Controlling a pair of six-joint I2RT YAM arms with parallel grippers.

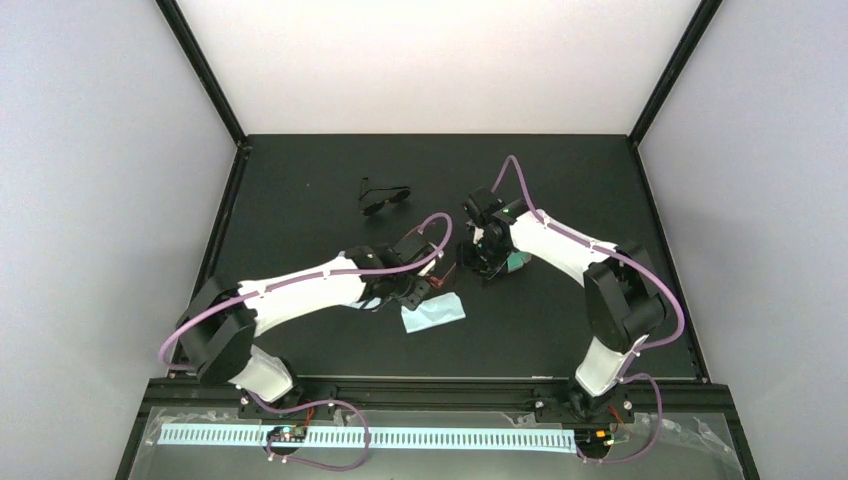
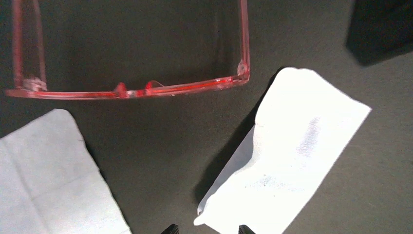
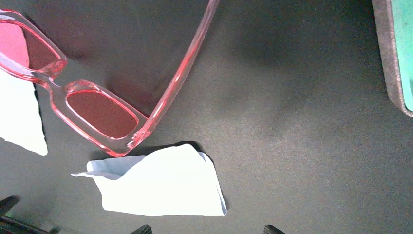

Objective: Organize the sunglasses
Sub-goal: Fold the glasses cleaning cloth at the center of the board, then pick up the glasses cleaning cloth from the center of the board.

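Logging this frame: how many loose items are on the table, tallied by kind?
Sunglasses: 2 (red-pink pair, black pair)
White cloths: 2 (left cloth, right cloth, as the left wrist view shows them)
Teal object with a grey rim, only partly in view: 1
Total: 5

The black table (image 1: 580,180) carries black sunglasses (image 1: 385,195) toward its far edge, and red-pink sunglasses (image 3: 97,112) and pale cloths (image 1: 433,312) mid-table.
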